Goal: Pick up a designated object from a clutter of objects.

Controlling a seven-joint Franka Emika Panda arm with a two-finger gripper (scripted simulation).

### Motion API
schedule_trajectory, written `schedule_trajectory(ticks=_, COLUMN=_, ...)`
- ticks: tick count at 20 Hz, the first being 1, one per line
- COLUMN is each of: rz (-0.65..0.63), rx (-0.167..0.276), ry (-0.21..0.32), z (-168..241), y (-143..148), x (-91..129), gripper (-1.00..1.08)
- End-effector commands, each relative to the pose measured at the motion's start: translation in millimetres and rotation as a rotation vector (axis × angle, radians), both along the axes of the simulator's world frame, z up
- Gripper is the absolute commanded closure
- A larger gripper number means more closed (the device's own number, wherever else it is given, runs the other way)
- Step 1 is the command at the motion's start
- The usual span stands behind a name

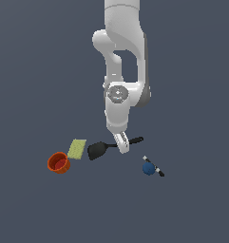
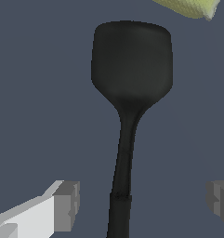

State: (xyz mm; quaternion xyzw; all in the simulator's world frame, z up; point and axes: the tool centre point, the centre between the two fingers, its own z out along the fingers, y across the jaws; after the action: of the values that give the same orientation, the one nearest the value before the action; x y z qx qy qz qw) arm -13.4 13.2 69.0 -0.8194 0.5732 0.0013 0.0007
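The black spatula [image 1: 106, 147] lies flat on the dark bench [image 1: 192, 209]. In the exterior view its broad blade sits at about 9 o'clock from the claw [image 1: 122, 144] and its thin handle runs on toward 3 o'clock, tipping up a little at the far end. The claw is down low, right over the handle, close to the middle of the spatula.

The wrist view shows what matters most for the grab. The handle [image 2: 121, 186] runs straight through the gap between the 2 fingers [image 2: 67, 204], and there is bench showing on both sides of it. So the claw is wide open and holds nothing yet. The long line of the spatula goes across the way the fingers close — that looks like a good fit for a squeeze. The handle sits a bit nearer 1 finger than the other, I think, so it may slide a little when they shut.

The exterior view shows the other things, which the wrist view mostly misses. The yellow-green sponge [image 1: 77, 148] is just beside the blade at 9 o'clock, and the orange-red cup [image 1: 58, 162] is near the sponge at 8 o'clock. The blue ball and a black-and-white stick beside it lie apart at about 4 o'clock from the claw. In the wrist view only a corner of the sponge peeks in past the blade — no cup, no blue ball, no stick.
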Motion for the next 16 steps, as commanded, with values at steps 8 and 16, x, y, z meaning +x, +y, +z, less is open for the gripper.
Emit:
schedule_trajectory(ticks=8, rz=-0.009, rx=-0.002, ry=0.000, z=-8.7, y=-0.5, x=-0.9, gripper=-0.92)
schedule_trajectory(ticks=16, rz=-0.014, rx=-0.002, ry=-0.001, z=-42.4, y=-1.0, x=-1.6, gripper=-0.92)
